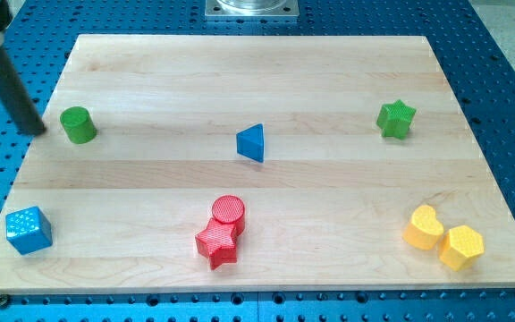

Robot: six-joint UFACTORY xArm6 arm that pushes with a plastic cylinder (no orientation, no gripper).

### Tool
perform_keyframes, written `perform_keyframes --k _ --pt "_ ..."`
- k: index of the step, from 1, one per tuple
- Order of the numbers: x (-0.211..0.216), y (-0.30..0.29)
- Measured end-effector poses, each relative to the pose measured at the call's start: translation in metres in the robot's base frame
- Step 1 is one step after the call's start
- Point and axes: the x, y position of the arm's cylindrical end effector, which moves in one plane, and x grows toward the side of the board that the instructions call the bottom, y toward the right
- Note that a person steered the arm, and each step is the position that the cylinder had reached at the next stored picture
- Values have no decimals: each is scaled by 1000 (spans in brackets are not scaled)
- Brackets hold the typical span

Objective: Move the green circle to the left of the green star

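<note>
The green circle (pixel 78 124) stands near the board's left edge, in the upper part of the view. The green star (pixel 396 119) stands far off at the view's upper right. My rod comes in from the top left corner and its tip (pixel 37 131) rests just left of the green circle, a small gap apart from it, at the board's left edge.
A blue triangle (pixel 251 143) lies between circle and star, slightly lower. A red circle (pixel 229 213) touches a red star (pixel 217 245) at bottom centre. A blue cube (pixel 29 230) sits bottom left. A yellow heart (pixel 424 227) and yellow hexagon (pixel 461 247) sit bottom right.
</note>
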Motion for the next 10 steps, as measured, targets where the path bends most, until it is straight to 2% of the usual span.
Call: perform_keyframes --k 1,2,3,5,6,7,9,10 --pt "1 34" --pt "-25 44" --pt "-34 67" --pt "-34 135" --pt "-34 116" --pt "-24 70" --pt "-19 79" --pt "-19 117"
